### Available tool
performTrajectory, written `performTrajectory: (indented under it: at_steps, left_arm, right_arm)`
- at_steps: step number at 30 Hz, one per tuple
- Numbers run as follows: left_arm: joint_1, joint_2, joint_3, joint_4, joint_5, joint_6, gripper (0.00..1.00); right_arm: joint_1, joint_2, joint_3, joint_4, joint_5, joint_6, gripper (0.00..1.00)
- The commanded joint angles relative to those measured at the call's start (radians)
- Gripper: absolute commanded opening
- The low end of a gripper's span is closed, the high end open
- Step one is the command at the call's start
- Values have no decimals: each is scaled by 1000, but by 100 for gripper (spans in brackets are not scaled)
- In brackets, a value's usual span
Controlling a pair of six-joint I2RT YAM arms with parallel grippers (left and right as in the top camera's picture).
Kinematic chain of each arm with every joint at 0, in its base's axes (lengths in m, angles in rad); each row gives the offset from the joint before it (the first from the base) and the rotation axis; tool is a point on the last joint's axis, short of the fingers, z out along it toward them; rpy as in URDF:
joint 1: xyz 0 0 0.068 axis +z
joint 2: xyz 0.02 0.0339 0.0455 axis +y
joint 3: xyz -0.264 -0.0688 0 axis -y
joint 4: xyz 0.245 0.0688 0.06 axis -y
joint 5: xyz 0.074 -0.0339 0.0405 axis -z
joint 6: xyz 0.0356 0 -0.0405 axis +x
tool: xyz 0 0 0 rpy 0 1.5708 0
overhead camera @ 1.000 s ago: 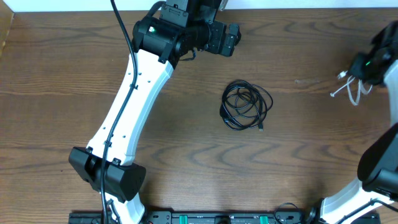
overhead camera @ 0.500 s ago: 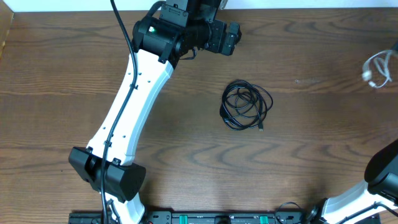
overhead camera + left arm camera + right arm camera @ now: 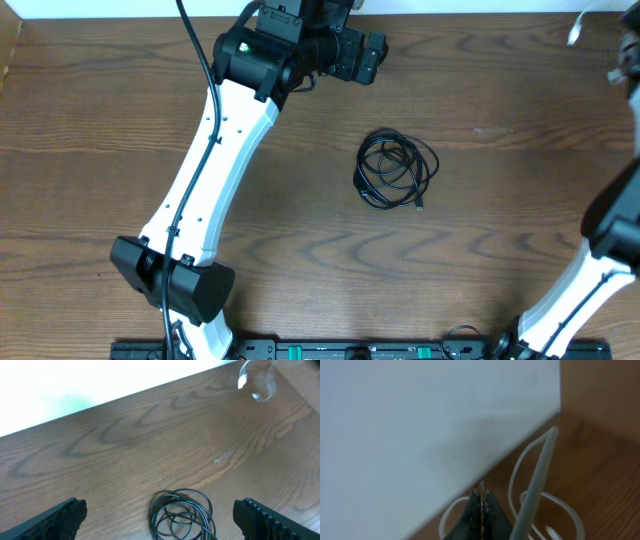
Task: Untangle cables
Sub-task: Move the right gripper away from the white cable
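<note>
Right wrist view: my right gripper [image 3: 481, 506] is pinched shut on the white cable [image 3: 534, 480], held at the far corner of the table [image 3: 100, 150]. I judge this keeps it apart from the black cables [image 3: 395, 170] coiled mid-table. My left gripper [image 3: 160, 510] gapes wide, pointed at that coil.

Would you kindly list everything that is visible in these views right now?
table: one, brown wood, under everything
black cables: one coiled bundle, strand count unclear, black, table centre
white cable: one, white, far right corner, in the right claw
arm cord: one, thick, black, running along the left arm
left arm: one, white and black, reaching to the far edge
right arm: one, white and black, right edge
left claw: one, black, open and holding nothing
right claw: one, black, shut on the white cable
</note>
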Motion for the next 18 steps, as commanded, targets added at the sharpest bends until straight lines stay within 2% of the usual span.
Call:
performTrajectory:
  at_steps: [1,4,5,6,8,9,13,18]
  left_arm:
    - [2,5,16,0,-14,10,98]
    - [2,5,16,0,-14,10,98]
    - [2,5,15,0,-14,10,98]
    - [2,5,15,0,-14,10,98]
    - [2,5,15,0,-14,10,98]
    - [2,5,15,0,-14,10,98]
    - [2,5,15,-1,-14,10,98]
    - [2,5,15,1,-14,37,98]
  right_arm:
    - [10,132,20,-6,3,21,5]
    - [8,190,20,-35,19,21,57]
    - [7,196,20,-61,37,21,71]
    - [5,198,20,-87,50,21,82]
    - [-4,196,20,-156,80,19,96]
    - [-9,196,21,-177,82,14,99]
    - [-38,183,39,-297,61,4,99]
    - [-51,85,109,-497,9,-93,99]
